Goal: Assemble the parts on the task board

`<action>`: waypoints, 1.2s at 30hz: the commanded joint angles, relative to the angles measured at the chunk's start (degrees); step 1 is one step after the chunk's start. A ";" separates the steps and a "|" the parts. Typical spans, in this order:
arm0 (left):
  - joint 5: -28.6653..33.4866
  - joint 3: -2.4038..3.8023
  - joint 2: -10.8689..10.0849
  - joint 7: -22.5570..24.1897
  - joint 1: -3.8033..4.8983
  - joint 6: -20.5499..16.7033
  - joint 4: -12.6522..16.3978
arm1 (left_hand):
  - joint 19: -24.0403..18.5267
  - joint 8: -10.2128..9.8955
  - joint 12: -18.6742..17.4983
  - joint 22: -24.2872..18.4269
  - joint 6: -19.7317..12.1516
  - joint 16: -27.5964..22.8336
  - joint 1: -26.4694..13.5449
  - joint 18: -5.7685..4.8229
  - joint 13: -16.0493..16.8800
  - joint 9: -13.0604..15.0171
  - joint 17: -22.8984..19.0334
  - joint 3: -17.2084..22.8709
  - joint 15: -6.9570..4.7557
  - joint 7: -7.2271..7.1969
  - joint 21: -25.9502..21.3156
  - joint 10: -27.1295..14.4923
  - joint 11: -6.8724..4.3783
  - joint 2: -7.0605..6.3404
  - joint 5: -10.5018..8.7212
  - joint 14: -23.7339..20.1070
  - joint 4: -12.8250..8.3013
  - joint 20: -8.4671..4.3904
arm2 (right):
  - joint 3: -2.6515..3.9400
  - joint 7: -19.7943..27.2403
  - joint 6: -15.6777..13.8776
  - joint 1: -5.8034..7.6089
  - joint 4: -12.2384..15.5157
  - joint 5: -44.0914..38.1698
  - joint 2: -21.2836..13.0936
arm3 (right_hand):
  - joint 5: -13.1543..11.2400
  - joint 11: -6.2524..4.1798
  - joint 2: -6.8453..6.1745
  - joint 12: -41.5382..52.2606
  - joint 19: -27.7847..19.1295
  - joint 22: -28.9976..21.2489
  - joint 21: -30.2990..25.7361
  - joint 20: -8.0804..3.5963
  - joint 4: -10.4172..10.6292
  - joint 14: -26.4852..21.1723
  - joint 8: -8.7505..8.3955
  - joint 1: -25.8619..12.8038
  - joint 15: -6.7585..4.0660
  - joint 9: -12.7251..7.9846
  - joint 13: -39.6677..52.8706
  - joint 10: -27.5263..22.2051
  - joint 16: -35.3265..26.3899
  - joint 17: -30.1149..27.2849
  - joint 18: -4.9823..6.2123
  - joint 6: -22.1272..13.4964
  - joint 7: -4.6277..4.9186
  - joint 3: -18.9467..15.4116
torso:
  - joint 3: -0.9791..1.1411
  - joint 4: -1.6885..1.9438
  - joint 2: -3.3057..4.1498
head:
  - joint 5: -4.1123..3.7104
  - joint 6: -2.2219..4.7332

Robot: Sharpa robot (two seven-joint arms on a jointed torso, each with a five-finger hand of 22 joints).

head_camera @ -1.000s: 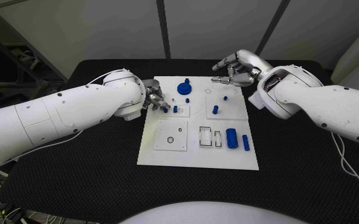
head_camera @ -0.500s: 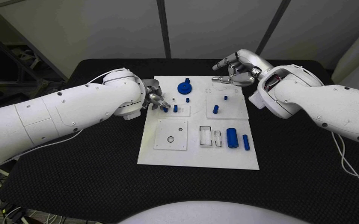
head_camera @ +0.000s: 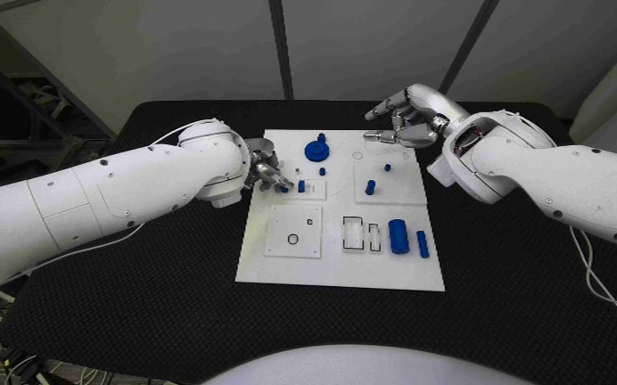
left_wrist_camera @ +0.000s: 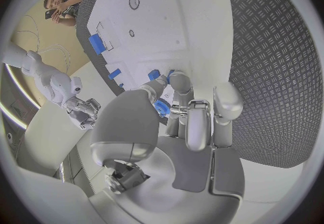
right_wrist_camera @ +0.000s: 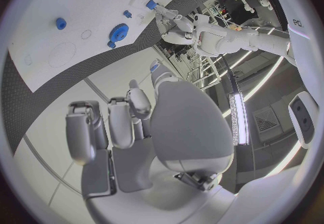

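Board: task board (head_camera: 337, 265) mid-table, about as wide as it is deep in the head view.
Left hand: left hand (head_camera: 267, 170) sits at the board's 9 o'clock edge, fingertips (left_wrist_camera: 177, 81) closed around a small blue peg (left_wrist_camera: 161, 107), pinched between thumb and fingers in the left wrist view.
Peg location: in that hand, just above the small square inset plate (head_camera: 303, 190), right beside a standing blue peg (head_camera: 301, 186). Contact between the held peg and the plate: cannot tell.
Peg axis: looks roughly upright, not certain.
Right hand: right hand (head_camera: 405, 120) hangs off the board's 1 o'clock corner, well apart from any part, holding nothing; fingers loosely curled with gaps between them.
Other parts: blue gear (head_camera: 316, 149) toward 12 o'clock; blue cylinder (head_camera: 398, 236) and slim blue bar (head_camera: 422, 244) lying toward 4 o'clock, long axes 12-to-6; two short pegs (head_camera: 370, 187) right of centre.
Key relation: target holes lie directly under the left fingers, so the left hand is the nearer one; likely step is seating the peg straight down.
Risk: tilt at insertion, or knocking the neighbouring peg.
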 commanded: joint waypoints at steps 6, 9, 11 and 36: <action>0.07 -0.21 0.03 -0.76 -0.23 1.63 -0.32 | 0.46 0.11 0.26 0.11 0.27 0.29 -0.30 -1.03 0.20 -0.03 9.26 -0.49 -0.57 0.38 0.30 3.01 -0.24 -0.87 -0.07 4.65 1.31 0.08 | 0.04 0.21 0.19 0.11 0.13 -0.16 -0.02 | 0.22 -0.16 0.38 0.38 4.39 12.82 -0.18 -0.41 0.01 2.06 -0.30 -0.18 -0.36 -0.07 0.06 0.36 -0.09 0.06 -0.22 0.37 -0.06 0.27 | 0.01 -0.01 0.04 | -0.02 -0.03; 0.07 -0.21 0.10 -0.68 -0.23 1.34 -0.40 | 0.47 0.06 0.22 0.15 0.35 0.27 -0.61 -1.04 0.24 -0.03 9.23 -0.86 -0.58 0.40 0.30 2.98 -0.22 -1.05 -0.07 4.63 2.07 0.05 | 0.04 0.21 0.16 0.11 0.14 -0.17 -0.03 | 0.22 -0.17 0.45 0.38 4.36 12.76 -0.24 -0.42 0.03 2.06 -0.31 -0.25 -0.37 -0.07 0.04 0.36 -0.15 0.00 -0.20 0.40 -0.06 0.29 | 0.01 -0.01 0.02 | 0.01 0.00; 0.07 -0.21 0.14 -0.66 -0.23 1.20 -0.48 | 0.47 0.02 0.30 0.17 0.39 0.27 -0.76 -1.04 0.32 -0.02 9.22 -1.09 -0.58 0.39 0.30 2.97 -0.22 -1.17 -0.07 4.63 2.55 0.04 | 0.04 0.20 0.15 0.11 0.15 -0.17 -0.04 | 0.22 -0.17 0.45 0.38 4.36 12.76 -0.24 -0.42 0.03 2.06 -0.31 -0.25 -0.37 -0.07 0.04 0.36 -0.15 0.00 -0.20 0.40 -0.06 0.29 | 0.01 0.01 0.02 | -0.02 0.02; 0.20 -0.04 -0.25 0.64 -0.23 -4.48 -1.57 | 0.28 -1.17 -3.68 -0.09 0.19 -0.38 -3.47 -0.95 -0.46 -0.06 8.34 -11.84 -0.22 0.92 -0.39 1.82 0.17 -4.84 -0.02 4.38 12.82 0.41 | 0.04 0.18 0.02 0.11 0.17 -0.17 -0.19 | 0.21 -0.16 0.45 0.24 4.35 12.76 -0.24 -0.43 0.04 2.05 -0.32 -0.28 -0.37 -0.08 -0.08 0.29 -0.20 -0.07 -0.20 0.39 -0.06 0.29 | -0.03 0.04 -0.01 | -0.11 0.02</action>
